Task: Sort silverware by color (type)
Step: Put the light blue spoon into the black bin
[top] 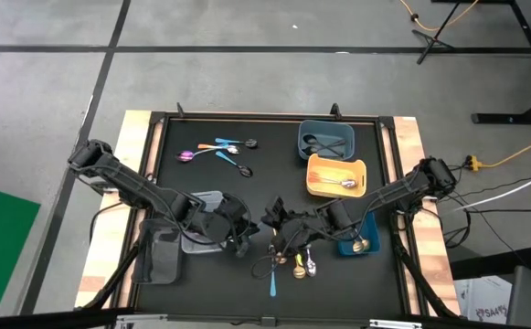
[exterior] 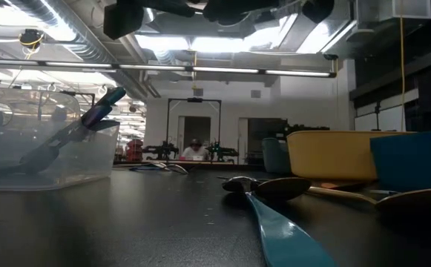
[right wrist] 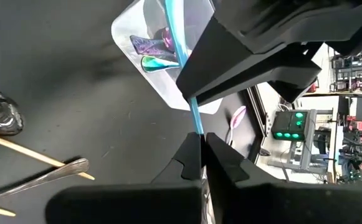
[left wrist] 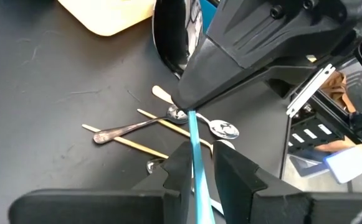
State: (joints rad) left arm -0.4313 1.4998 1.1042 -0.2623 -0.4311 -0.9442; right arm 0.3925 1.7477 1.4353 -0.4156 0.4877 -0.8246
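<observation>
A thin teal-blue spoon hangs in the air between my two grippers above the middle of the table. My left gripper and my right gripper face each other, tip to tip, the right one shut on this spoon, the left one still part open around it. A clear tray below and behind my left gripper holds a purple spoon and a teal-green one. More silverware lies in a loose pile near the front edge. Another group of spoons lies at the far left. My left gripper has the teal spoon's handle between its two fingers, which lie across it and slant down toward the table's right. The handle runs on past the fingers at both sides. My right gripper pinches the same handle between its two fingers, close to the left gripper's tip. Its fingers slant down toward the table's left and lie across the handle. The spoon is lifted clear of the table and spans from one gripper to the other.
A dark-blue tray and a yellow tray with a spoon stand at the far right. A blue tray sits under my right arm, a dark grey tray at the near left. A teal spoon lies on the mat in front.
</observation>
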